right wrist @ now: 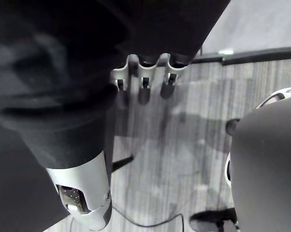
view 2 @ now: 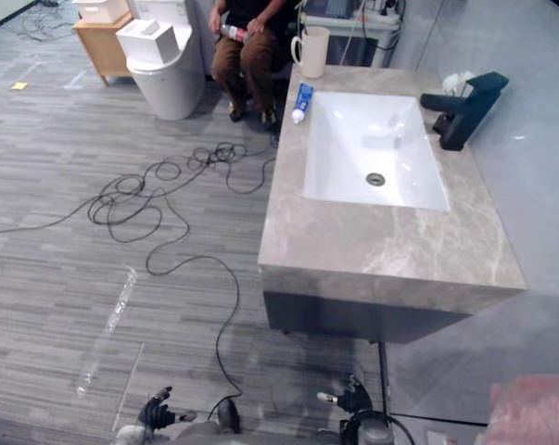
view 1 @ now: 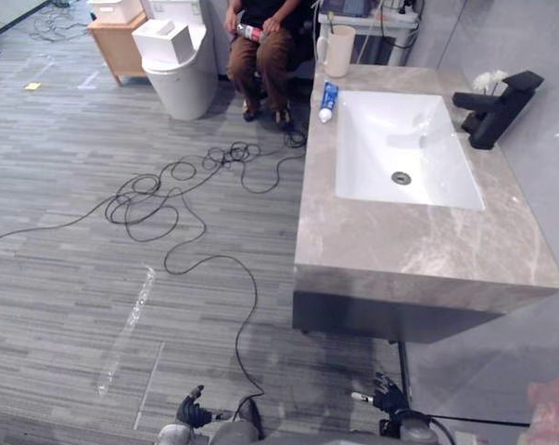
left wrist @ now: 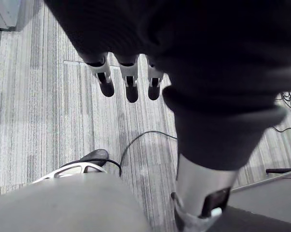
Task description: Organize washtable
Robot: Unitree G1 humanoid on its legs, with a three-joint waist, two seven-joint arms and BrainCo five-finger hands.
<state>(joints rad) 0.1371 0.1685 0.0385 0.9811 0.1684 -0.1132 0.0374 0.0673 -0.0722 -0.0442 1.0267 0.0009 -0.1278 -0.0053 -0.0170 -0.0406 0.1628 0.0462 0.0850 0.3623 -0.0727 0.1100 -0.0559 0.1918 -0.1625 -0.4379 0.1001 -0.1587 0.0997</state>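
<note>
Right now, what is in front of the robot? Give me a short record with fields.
counter: grey marble
sink: white, set in the counter, empty
faucet: black, right of the sink
tube: blue and white, lying at the sink's far left corner
cup: cream, upright beyond the tube
left hand: open, empty, over the floor
right hand: the same
person: seated beyond the counter

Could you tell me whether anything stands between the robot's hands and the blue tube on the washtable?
No loose object does. The left hand and right hand hang low in front of the washtable, both open and empty. The blue tube lies at its far left edge beside the basin; only bare countertop lies between.
</note>
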